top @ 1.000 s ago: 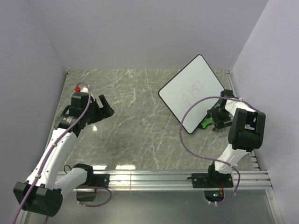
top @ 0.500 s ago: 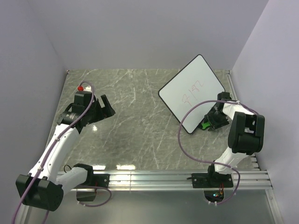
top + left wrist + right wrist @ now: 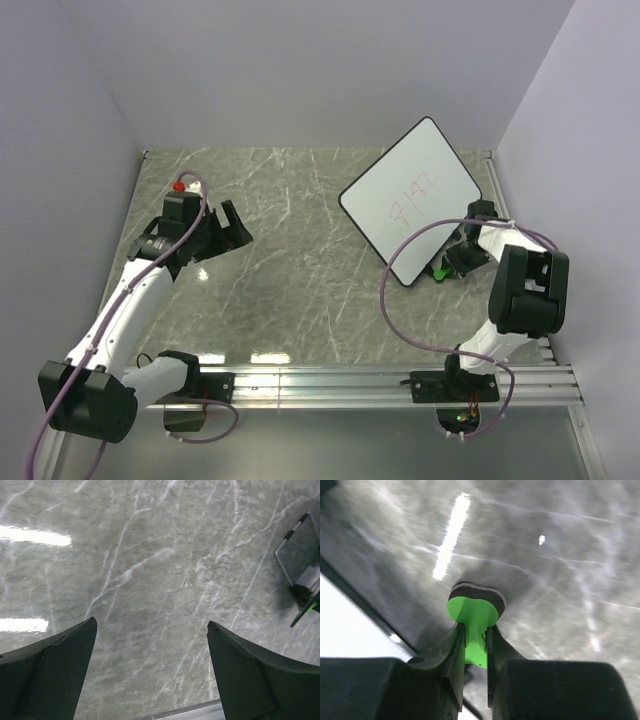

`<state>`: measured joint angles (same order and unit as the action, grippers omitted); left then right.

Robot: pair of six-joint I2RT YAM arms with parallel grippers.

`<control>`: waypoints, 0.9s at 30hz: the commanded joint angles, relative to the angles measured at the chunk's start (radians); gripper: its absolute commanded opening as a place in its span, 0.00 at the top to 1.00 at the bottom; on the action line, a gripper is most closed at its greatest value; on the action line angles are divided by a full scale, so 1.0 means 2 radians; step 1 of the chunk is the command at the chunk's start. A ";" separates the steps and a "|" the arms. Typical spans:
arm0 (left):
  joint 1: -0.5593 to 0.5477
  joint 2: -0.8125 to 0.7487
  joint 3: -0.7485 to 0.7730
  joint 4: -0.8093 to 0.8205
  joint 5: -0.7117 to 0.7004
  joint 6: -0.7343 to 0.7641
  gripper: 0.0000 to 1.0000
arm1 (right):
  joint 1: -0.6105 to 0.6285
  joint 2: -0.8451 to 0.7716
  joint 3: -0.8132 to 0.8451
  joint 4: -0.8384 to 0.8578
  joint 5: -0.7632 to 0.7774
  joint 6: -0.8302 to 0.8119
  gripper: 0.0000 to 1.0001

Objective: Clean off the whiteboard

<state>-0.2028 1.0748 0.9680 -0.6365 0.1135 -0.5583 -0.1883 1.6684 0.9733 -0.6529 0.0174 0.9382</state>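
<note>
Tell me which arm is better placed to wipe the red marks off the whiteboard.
Right. The right end effector is shut on the green eraser beside the whiteboard; the left end effector is open, empty and farther away.

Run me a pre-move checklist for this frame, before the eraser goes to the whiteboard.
1. Right pincer shut on green eraser: ok.
2. Eraser lifted clear of the table: cannot tell.
3. Whiteboard lying beside the eraser, on the right arm's side: ok.
4. Red writing wiped: not ok, it is on the board.
5. Left pincer open, empty, far from the board: ok.
</note>
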 commanded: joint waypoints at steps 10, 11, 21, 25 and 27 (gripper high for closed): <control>-0.047 0.088 0.053 0.113 0.099 -0.016 0.01 | -0.047 -0.145 -0.085 -0.029 0.000 -0.037 1.00; -0.059 0.112 0.069 0.125 0.110 -0.025 0.00 | -0.047 -0.151 -0.095 -0.032 -0.006 -0.031 1.00; -0.120 0.305 0.215 0.275 0.203 -0.094 0.01 | -0.012 -0.261 -0.132 -0.085 -0.080 0.014 1.00; -0.151 0.393 0.280 0.314 0.216 -0.117 0.01 | -0.009 -0.309 -0.116 -0.113 -0.100 0.033 1.00; -0.157 0.427 0.294 0.331 0.214 -0.132 0.01 | -0.009 -0.342 -0.111 -0.120 -0.102 0.038 1.00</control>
<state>-0.4931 1.8648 1.4879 -0.0872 0.4934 -0.7620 -0.2134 1.0683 0.7044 -0.8341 -0.1535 0.9756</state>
